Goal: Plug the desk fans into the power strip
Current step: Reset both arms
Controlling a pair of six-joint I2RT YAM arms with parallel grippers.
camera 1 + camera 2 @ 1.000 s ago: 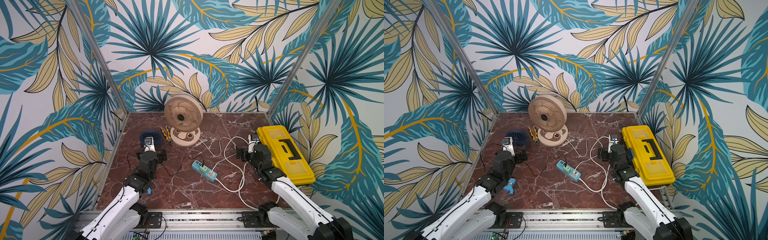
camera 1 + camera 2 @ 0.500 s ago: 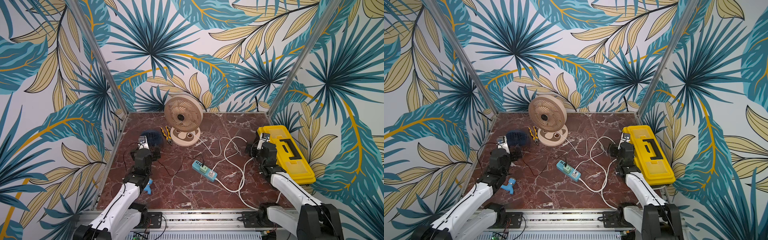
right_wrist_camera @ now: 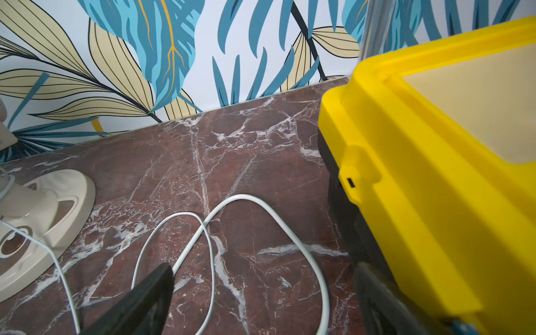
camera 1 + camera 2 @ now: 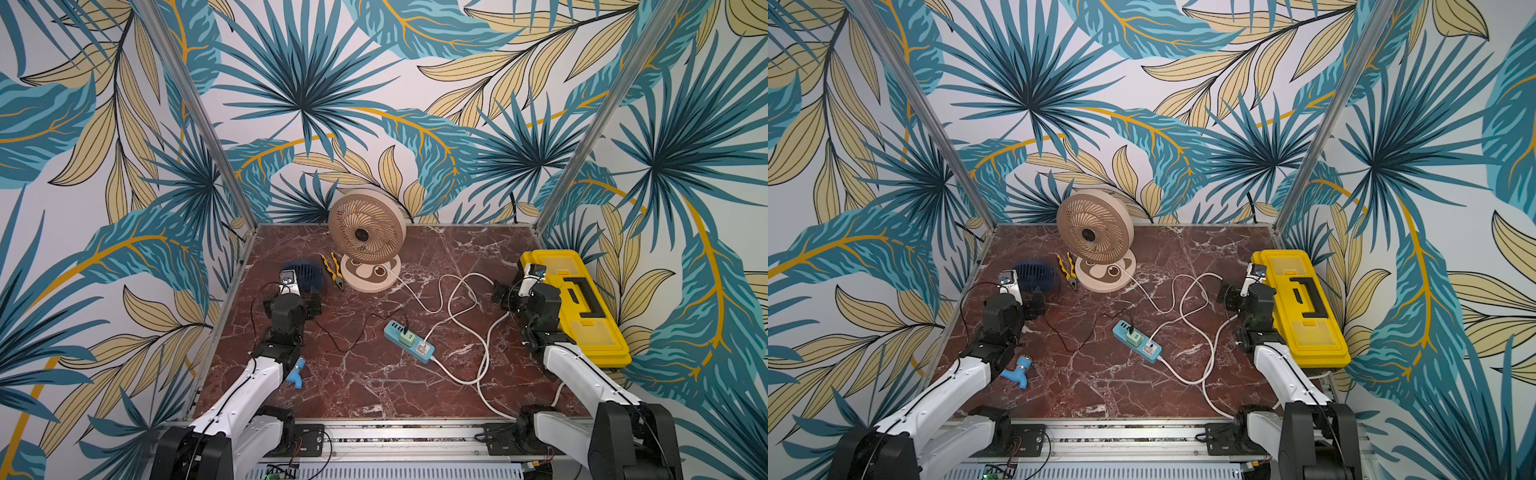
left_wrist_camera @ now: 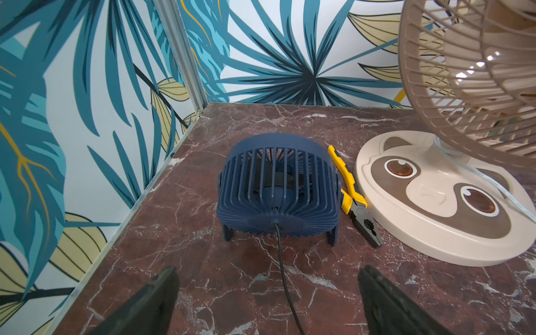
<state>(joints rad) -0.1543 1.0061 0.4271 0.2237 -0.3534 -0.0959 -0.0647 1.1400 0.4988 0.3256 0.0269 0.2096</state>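
Observation:
The beige desk fan (image 4: 366, 233) stands on a raccoon-face base (image 5: 429, 200) at the back. Its thin white cord (image 4: 451, 291) loops across the table to a white plug (image 4: 423, 348) seated in the light-blue power strip (image 4: 392, 329), beside a green adapter (image 4: 1134, 338). A small navy fan (image 5: 278, 185) sends a black cable (image 5: 285, 278) between my left gripper's (image 5: 266, 272) open fingers, untouched. In a top view the left gripper (image 4: 292, 302) sits just in front of that fan. My right gripper (image 4: 519, 293) is open and empty beside the toolbox, over cord loops (image 3: 261, 208).
A yellow toolbox (image 4: 579, 307) fills the right side, close to my right gripper's finger (image 3: 374, 290). Yellow-handled pliers (image 5: 355, 200) lie between the two fans. A blue plastic part (image 4: 1017, 370) lies by my left forearm. The strip's thick white cord (image 4: 482, 374) runs to the front edge.
Both arms have shifted slightly: the right gripper has drawn closer to the toolbox and the left a little to the left. Fans, strip and cords have not moved.

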